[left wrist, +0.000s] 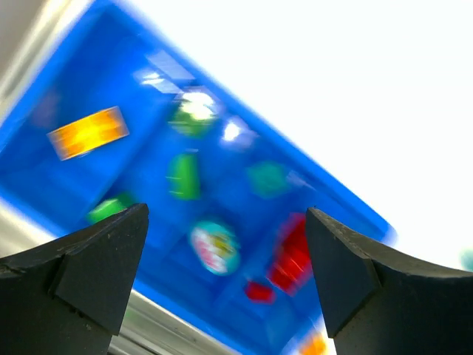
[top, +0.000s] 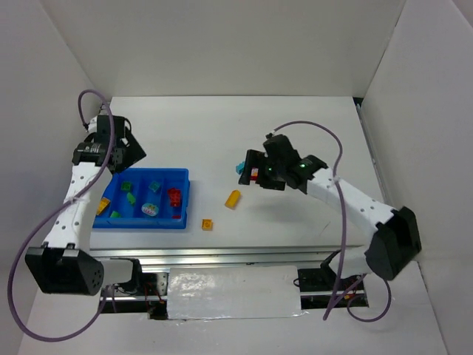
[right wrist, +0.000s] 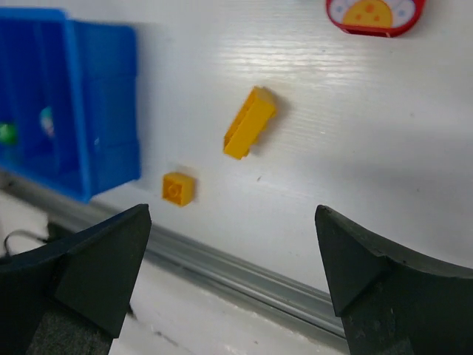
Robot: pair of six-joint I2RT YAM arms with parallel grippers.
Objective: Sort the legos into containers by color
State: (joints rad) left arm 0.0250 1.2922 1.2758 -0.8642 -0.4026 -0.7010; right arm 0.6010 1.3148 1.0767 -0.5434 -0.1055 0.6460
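At 3 o'clock from the tray (top: 140, 225), a long brick (top: 233, 198) and a small brick (top: 208, 223), both yellow, were seen lying loose. The left gripper (left wrist: 225, 214) and right gripper (right wrist: 233, 211) were spread wide, gripping nothing.

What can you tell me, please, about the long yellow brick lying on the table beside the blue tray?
The long yellow brick is an orange-yellow oblong of smooth-looking plastic, lying flat and diagonal on the white table. It sits apart from the blue tray and from the small square yellow brick nearby. Only the table touches it.
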